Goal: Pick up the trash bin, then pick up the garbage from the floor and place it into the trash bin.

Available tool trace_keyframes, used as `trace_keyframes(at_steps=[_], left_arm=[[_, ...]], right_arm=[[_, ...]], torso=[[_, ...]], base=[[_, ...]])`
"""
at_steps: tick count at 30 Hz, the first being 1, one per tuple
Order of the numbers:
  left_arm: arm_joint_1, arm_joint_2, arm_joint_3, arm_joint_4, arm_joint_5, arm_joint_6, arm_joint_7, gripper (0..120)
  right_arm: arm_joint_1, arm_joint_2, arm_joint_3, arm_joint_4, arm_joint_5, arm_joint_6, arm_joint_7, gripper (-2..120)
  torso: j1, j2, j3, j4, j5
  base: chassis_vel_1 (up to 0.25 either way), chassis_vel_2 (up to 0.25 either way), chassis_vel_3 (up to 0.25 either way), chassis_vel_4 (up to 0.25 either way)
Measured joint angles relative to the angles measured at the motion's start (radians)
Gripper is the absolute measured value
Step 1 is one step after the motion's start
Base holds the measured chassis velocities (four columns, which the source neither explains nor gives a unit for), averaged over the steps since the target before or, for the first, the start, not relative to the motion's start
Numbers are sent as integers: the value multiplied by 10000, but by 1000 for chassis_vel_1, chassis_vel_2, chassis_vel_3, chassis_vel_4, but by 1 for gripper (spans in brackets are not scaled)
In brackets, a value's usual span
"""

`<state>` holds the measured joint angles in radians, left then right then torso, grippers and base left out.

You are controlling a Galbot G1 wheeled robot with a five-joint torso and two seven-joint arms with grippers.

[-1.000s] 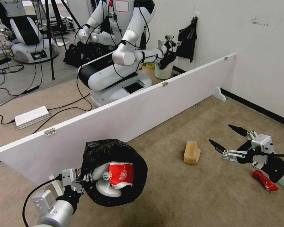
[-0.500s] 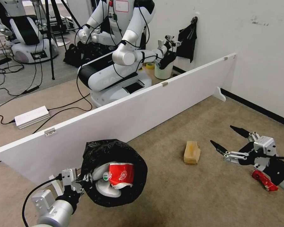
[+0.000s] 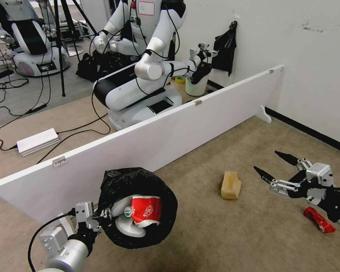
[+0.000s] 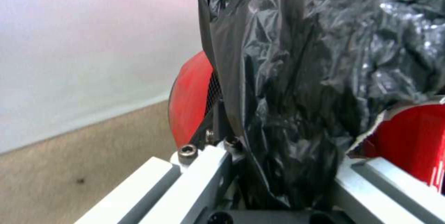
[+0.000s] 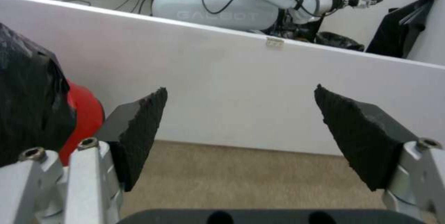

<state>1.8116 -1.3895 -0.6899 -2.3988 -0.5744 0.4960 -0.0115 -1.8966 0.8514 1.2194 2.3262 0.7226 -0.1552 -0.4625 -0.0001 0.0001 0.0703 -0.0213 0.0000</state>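
Collection step in hand: left hand (image 3: 98, 221) clenched on rim of red round bag-lined trash bin (image 3: 138, 207) held aloft; right hand (image 3: 276, 168) released, hovering beside tan paper-bag garbage (image 3: 231, 184) on floor; next likely calls for lowering astride it.

trash bin (image 3: 138, 207): red body, black liner, tipped mouth toward camera, red-white paper cup (image 3: 145, 209) inside | tan paper bag (image 3: 231, 184) on floor, mid | red can (image 3: 319, 219) on floor, right
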Motion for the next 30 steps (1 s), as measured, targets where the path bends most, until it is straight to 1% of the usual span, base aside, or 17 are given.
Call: trace_keyframes(at_steps=[3,4,6,8,9,10,14,17,18,24,28,30], left_arm=[[-3,-16,-4,4,0,0,3,0],[-3,-26,-5,8,0,0,4,0],[-5,-35,-9,13,3,-3,5,0],[-4,-37,-8,15,3,-3,8,0],[2,-40,-6,20,3,1,22,0],[2,-40,-6,20,3,1,22,0],[1,-47,-9,31,-6,4,75,0],[-5,-61,-9,48,6,4,73,0],[-6,-66,-9,53,13,4,67,0],[9,-93,-11,62,63,4,123,0],[143,-93,-23,29,168,-37,418,0],[163,-93,-23,17,182,-37,460,0]], right_arm=[[12,0,1,-13,26,32,27,85],[15,0,1,-18,42,52,34,88],[16,4,0,-21,56,66,32,94],[15,6,0,-22,58,67,32,95],[19,13,-8,-22,64,77,29,96],[19,13,-8,-22,64,77,29,96],[40,14,-21,-23,62,78,-11,96],[51,17,-53,-28,60,86,-72,98],[49,17,-72,-36,60,117,-88,98],[-17,-9,-83,-96,170,255,-361,100],[-121,-67,-24,-168,241,279,-468,100],[-123,-73,-12,-174,260,279,-468,100]], torso=[[0,0,3,1,0],[0,0,2,4,3],[1,-1,3,2,-2],[1,-1,3,-2,-6],[1,-1,3,-2,3],[1,-1,3,-2,3],[2,-1,5,4,-2],[2,-2,6,3,0],[2,-1,5,-4,-2],[1,-1,-1,-2,-1],[1,-1,0,3,1],[1,-1,0,3,1]], base=[[-176,225,208,-179],[-223,245,245,-216],[-243,241,247,-229],[-245,236,250,-261],[-234,257,268,-280],[-234,257,268,-280],[-178,203,208,-189],[-81,112,51,-62],[0,0,0,0],[11,-22,-10,10],[0,0,0,0],[0,0,0,0]])
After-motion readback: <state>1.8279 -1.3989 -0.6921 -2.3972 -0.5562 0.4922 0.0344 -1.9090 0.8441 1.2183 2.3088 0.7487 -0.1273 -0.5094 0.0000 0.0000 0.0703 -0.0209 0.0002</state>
